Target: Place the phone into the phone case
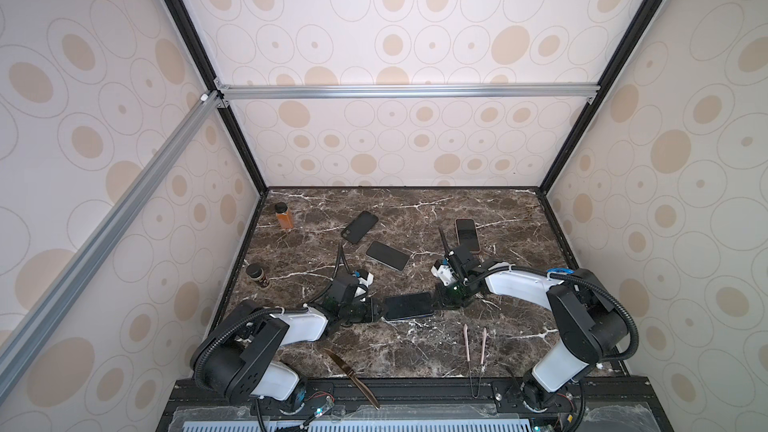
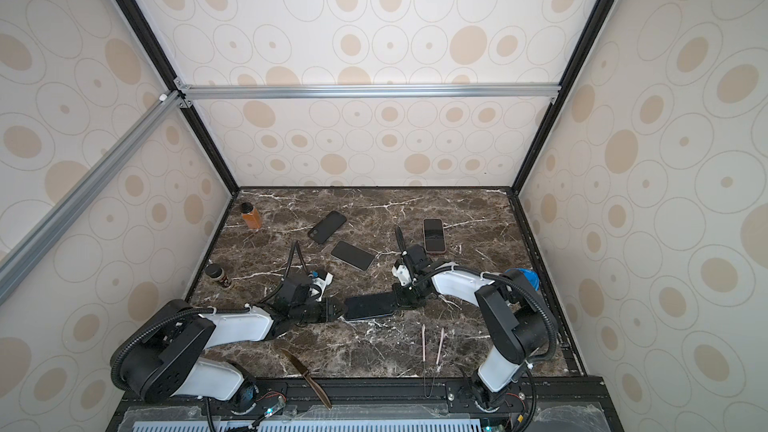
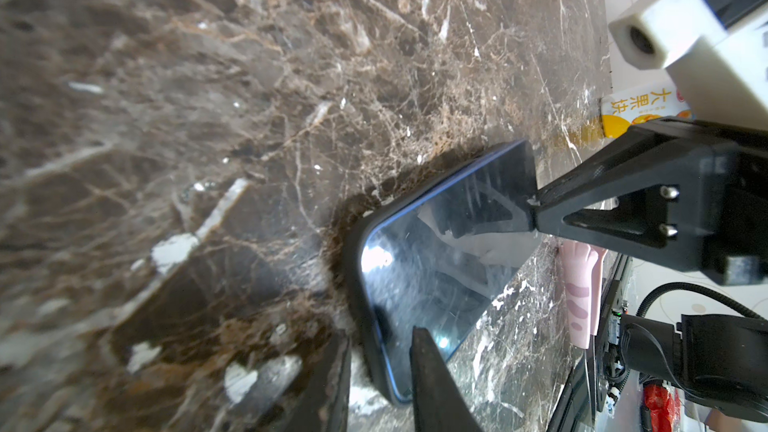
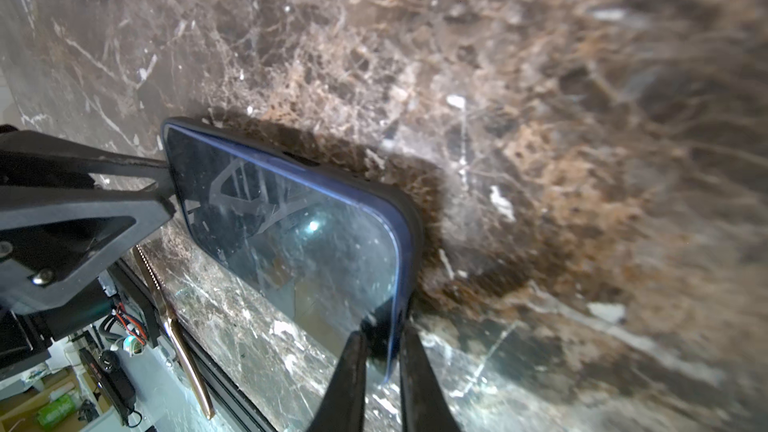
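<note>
Blue-edged phone (image 4: 291, 238), black case (image 3: 353, 272); brown marble table (image 4: 540, 76), white veins.

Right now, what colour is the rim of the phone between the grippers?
The phone has a blue rim; clearest in the right wrist view.

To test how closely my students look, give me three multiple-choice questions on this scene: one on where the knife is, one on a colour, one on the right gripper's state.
1. Where does the knife lie?
A. At the near edge, left of centre
B. In the far right corner
C. Under the tongs

2. What colour is the bottle in the far left corner?
A. Green
B. Orange
C. Blue

3. The right gripper is:
A. wide open over bare marble
B. holding the knife
C. closed on one end of the phone

Answers: A, both top views show it at the near edge, left of centre; B, it shows orange under a dark cap; C, in the right wrist view its fingers pinch the phone's edge.
</note>
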Motion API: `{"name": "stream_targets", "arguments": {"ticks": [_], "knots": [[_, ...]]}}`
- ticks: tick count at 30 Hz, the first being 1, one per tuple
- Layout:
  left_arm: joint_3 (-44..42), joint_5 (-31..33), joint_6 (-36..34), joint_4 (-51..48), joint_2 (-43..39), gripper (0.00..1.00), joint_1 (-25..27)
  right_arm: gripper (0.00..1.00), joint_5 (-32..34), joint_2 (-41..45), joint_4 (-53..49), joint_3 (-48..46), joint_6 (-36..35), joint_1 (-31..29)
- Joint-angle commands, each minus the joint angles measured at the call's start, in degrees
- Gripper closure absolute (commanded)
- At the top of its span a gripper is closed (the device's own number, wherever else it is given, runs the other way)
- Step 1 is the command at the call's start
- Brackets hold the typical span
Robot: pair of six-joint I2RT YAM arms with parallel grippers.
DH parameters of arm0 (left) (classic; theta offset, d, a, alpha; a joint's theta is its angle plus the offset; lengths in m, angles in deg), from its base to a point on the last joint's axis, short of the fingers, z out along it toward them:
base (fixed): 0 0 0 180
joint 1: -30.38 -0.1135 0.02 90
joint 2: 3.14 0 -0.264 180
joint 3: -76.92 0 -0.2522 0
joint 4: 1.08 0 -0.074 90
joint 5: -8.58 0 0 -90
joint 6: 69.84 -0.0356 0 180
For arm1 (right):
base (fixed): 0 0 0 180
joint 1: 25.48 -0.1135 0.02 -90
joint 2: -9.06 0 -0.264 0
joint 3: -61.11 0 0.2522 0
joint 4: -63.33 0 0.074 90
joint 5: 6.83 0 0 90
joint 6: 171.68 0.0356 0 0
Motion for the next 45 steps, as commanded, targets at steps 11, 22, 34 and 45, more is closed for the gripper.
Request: {"name": "stream_targets", "arguments": {"ticks": [11,22,34,45], "knots": [[2.1,1.0,-0.8,-1.3,2.9,0.75,0.8,0.86,-1.1,-3.5,-4.4,1.4,-3.7,-3.9],[3.4,1.4,-1.4,-1.9,4.4,0.77,0.8,0.86,-1.5,-4.6,-4.3,1.3,-3.8,-4.8],[4.7,5.4,-3.7,-8.5,4.2,0.79,1.4,0.87,4.4,-8.5,-7.5,3.7,-5.4,-7.9],[4.4,5.0,-3.1,-7.5,5.3,0.79,1.8,0.89,6.2,-13.0,-4.1,3.8,-3.3,-10.6]]}}
